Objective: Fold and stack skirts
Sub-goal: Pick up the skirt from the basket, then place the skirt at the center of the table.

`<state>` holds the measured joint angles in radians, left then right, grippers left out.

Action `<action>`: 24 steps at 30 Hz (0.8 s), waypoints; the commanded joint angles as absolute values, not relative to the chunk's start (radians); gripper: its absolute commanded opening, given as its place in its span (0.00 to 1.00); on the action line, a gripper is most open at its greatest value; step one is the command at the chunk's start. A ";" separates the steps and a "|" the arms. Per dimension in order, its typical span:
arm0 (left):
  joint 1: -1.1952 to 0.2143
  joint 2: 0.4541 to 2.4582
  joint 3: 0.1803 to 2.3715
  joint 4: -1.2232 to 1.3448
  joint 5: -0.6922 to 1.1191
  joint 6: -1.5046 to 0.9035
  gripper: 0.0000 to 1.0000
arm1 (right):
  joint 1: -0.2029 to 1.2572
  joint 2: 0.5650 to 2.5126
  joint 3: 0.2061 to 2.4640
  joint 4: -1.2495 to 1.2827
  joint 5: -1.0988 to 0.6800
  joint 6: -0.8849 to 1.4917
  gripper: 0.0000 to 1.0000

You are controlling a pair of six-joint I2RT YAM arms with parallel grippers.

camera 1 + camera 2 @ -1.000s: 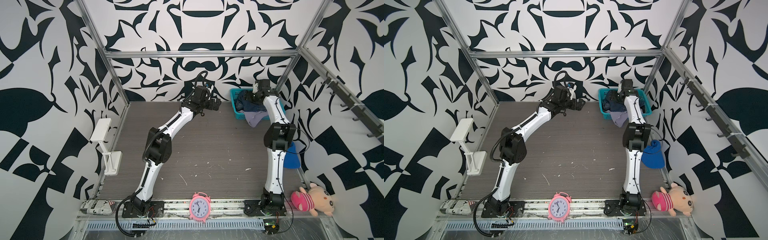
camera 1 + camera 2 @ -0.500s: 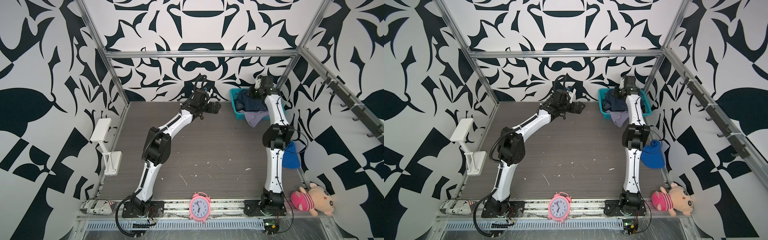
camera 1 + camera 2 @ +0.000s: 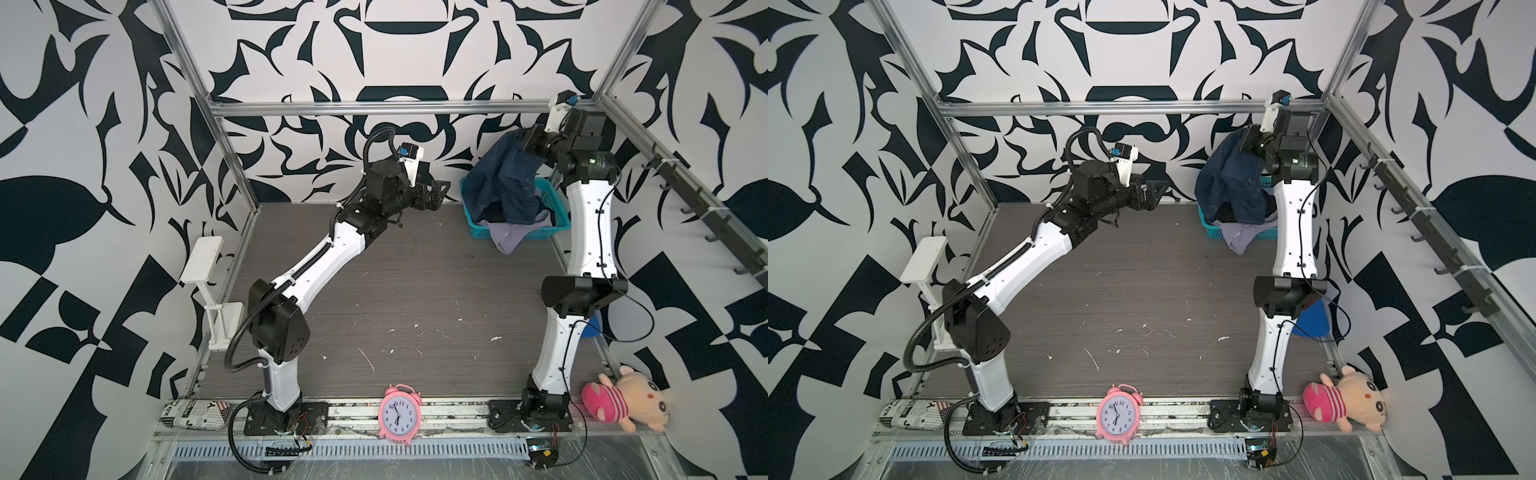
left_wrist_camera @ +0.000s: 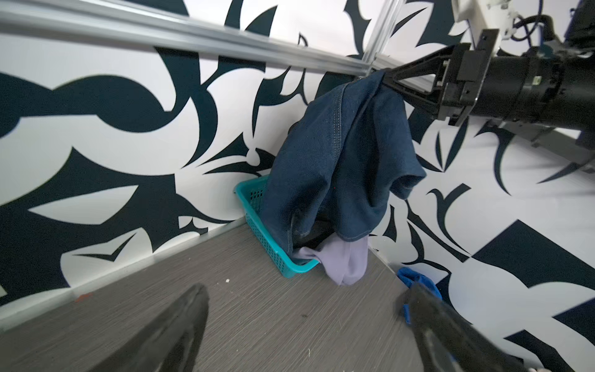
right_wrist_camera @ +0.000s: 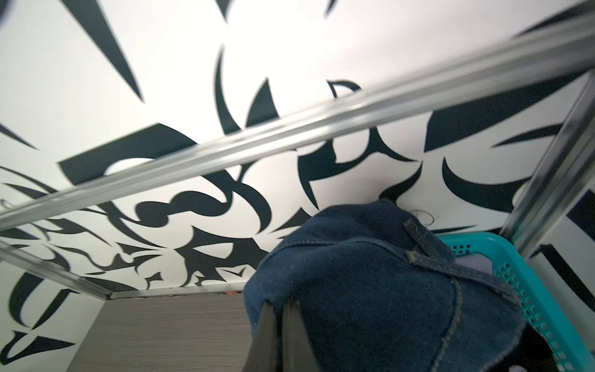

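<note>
We've the right gripper [image 4: 388,77] clamped on the dark blue denim skirt's [image 4: 341,167] edge — may slip. Hem could snag the teal plastic basket [image 4: 257,222]; left gripper [image 3: 439,193] wide open, empty.

Matt stitched denim skirt [image 4: 341,167]; perforated glossy teal plastic basket [image 4: 273,254]; smooth lavender skirt [image 4: 346,264] cloth; grey woodgrain counter [image 3: 415,291], scuffed; brushed metal frame rail [image 3: 374,107].
</note>
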<state>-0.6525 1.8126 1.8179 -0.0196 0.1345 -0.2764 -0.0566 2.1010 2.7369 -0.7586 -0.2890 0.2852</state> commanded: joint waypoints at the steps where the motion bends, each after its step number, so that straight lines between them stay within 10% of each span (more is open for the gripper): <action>1: -0.650 1.740 1.715 0.068 0.120 -0.245 1.00 | -0.011 1.960 2.807 -0.673 -0.352 0.271 0.00; 16: -0.639 1.367 1.128 0.255 -0.083 -0.123 0.95 | 0.331 1.600 2.209 -0.413 -0.540 0.297 0.00; 17: -0.628 1.344 1.085 0.261 -0.085 -0.128 0.89 | 0.346 1.566 2.102 -0.358 -0.537 0.299 0.00; 20: -0.537 1.283 0.968 0.231 -0.036 -0.227 0.08 | 0.351 1.479 1.787 -0.162 -0.443 0.366 0.00; 24: -0.424 1.234 0.826 0.221 0.006 -0.309 0.00 | 0.351 1.525 1.579 -0.122 -0.277 0.392 0.11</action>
<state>-0.4683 1.2583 0.8818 0.2173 -0.0032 -0.2329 0.3557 1.5043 1.6379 -0.2947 -0.4057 0.3519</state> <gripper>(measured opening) 0.051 0.068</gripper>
